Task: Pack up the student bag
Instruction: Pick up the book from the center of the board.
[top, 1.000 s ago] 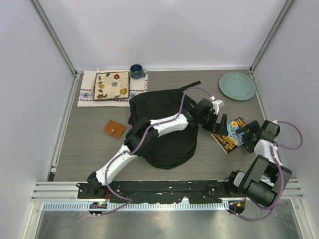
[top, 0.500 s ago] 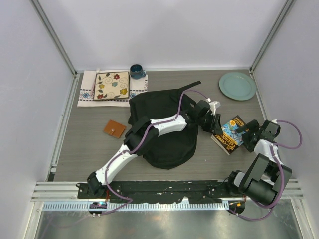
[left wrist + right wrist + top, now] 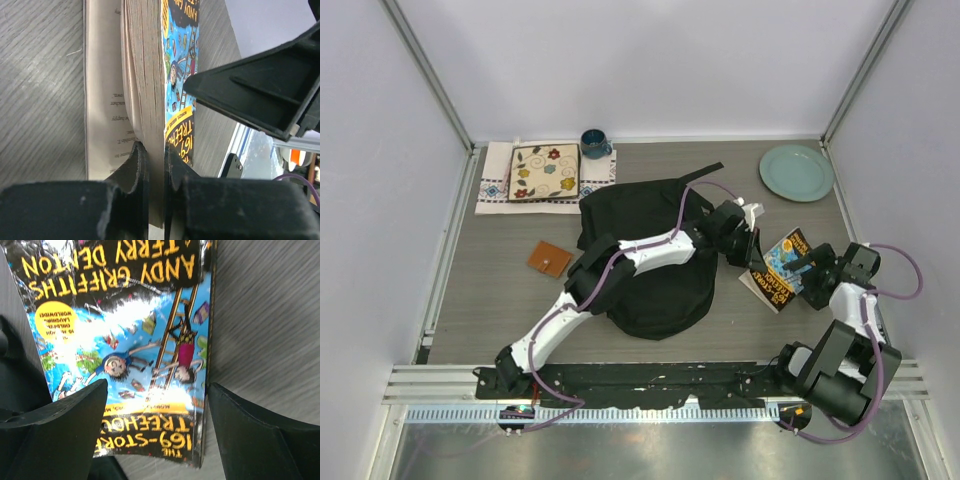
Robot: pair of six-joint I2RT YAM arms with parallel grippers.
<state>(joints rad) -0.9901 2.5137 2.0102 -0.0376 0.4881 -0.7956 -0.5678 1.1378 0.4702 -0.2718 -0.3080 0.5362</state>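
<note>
Student bag (image 3: pixel 660 300) unmoved; left fingers (image 3: pixel 132 170) pinching book (image 3: pixel 177 75) on table; right fingers (image 3: pixel 60 435) spread.

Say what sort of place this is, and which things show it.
Probably a robotics lab cell: two arms bolted at a grey table, white panels enclosing it, staged props like a backpack and book.

On my screen, the grey wood-grain table (image 3: pixel 490 290) carries the black student bag (image 3: pixel 660 300) at centre. A patterned cloth (image 3: pixel 495 185) and a blue mug (image 3: pixel 593 143) lie far left, a small brown square (image 3: pixel 550 260) left of the bag, and a green plate (image 3: pixel 796 172) far right. A paperback (image 3: pixel 782 262) lies right of the bag, its lowest leaf flat.
</note>
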